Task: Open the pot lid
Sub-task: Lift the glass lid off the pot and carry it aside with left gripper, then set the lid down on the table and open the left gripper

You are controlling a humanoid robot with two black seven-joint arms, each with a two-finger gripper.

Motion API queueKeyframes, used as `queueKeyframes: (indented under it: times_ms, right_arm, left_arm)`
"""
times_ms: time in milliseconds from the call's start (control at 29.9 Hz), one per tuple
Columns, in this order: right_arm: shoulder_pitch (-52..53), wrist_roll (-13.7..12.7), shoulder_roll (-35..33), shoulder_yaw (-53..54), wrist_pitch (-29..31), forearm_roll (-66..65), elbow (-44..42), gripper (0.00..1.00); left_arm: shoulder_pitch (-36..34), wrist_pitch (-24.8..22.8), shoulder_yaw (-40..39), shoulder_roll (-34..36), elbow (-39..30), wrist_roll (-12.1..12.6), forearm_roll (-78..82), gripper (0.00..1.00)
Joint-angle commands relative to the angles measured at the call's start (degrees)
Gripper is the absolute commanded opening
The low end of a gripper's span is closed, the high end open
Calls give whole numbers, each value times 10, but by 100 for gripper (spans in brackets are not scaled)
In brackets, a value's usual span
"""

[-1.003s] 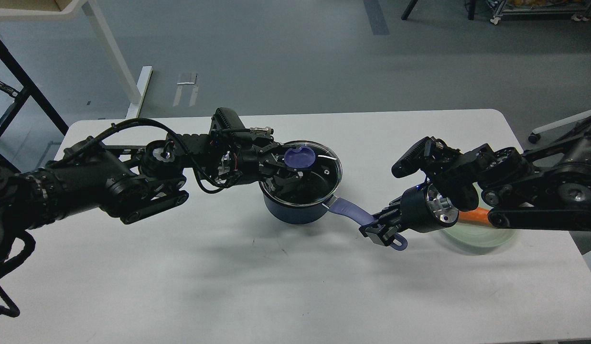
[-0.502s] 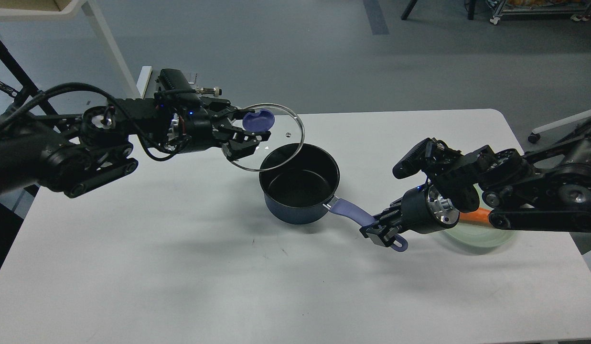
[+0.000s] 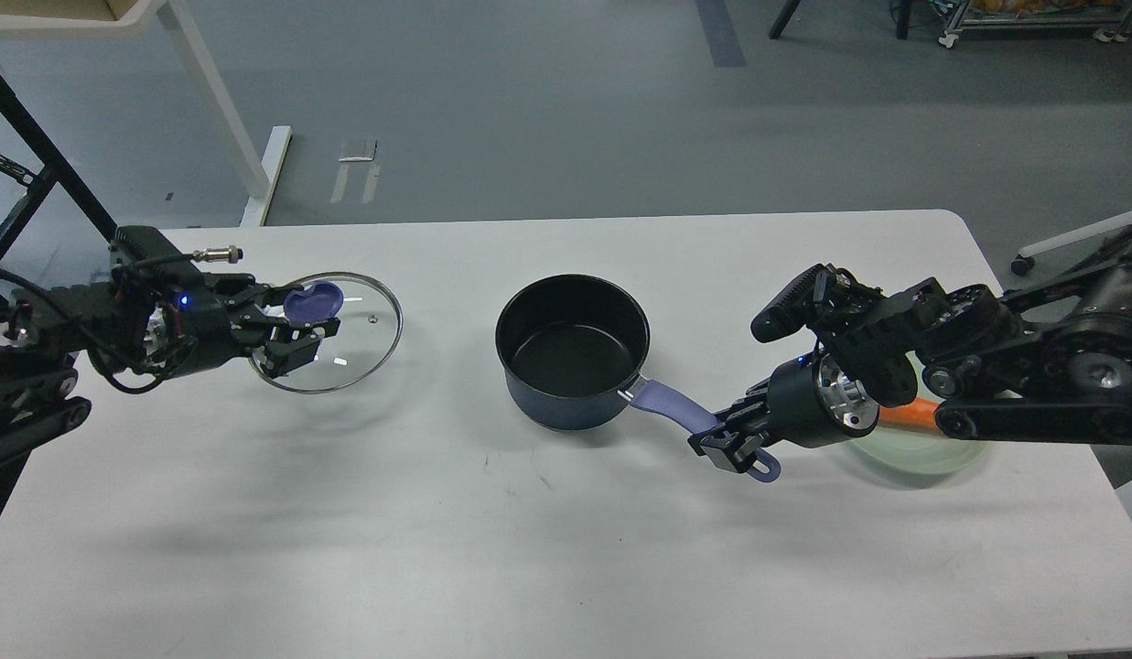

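A dark blue pot [image 3: 573, 352] with a black inside stands open at the table's middle, its purple handle [image 3: 675, 407] pointing right and toward me. My left gripper [image 3: 296, 325] is shut on the purple knob [image 3: 311, 299] of the glass lid [image 3: 341, 343] and holds the lid over the table's left part, well left of the pot. My right gripper [image 3: 732, 447] is shut on the far end of the pot handle.
A pale green plate [image 3: 904, 453] with an orange carrot [image 3: 904, 414] lies under my right arm at the table's right. The white table [image 3: 529, 549] spreads toward me. A white table leg [image 3: 218, 101] and black frame stand beyond the table's far left.
My left gripper lifted the lid off the pot, carried it left and lowered it toward the table's left part. The right gripper stayed on the handle.
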Motion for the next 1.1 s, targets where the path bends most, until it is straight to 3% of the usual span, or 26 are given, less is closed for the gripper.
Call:
queueKeyframes:
  times_ms: [0, 301, 669, 736, 803, 836, 1070]
  right_arm:
    - [0, 1, 1, 1, 0, 0, -1, 22]
    - [-1, 1, 0, 1, 0, 0, -1, 22]
    - [-1, 1, 0, 1, 0, 0, -1, 22]
    - [-1, 1, 0, 1, 0, 0, -1, 22]
    - [-2, 0, 0, 1, 0, 0, -1, 23]
    - [-2, 1, 0, 1, 0, 0, -1, 23]
    - [-4, 1, 0, 1, 0, -1, -2, 25]
  left_arm:
    - [32, 8, 0, 2, 21, 0, 1, 45]
    - [60, 22, 0, -9, 86, 0, -6, 45]
    - [75, 32, 0, -13, 94, 0, -8, 50]
    - [75, 32, 0, -13, 94, 0, -8, 57]
    - [75, 33, 0, -14, 94, 0, -8, 76]
    - [75, 33, -1, -14, 94, 0, -8, 79]
    - [76, 33, -1, -13, 93, 0, -5, 88]
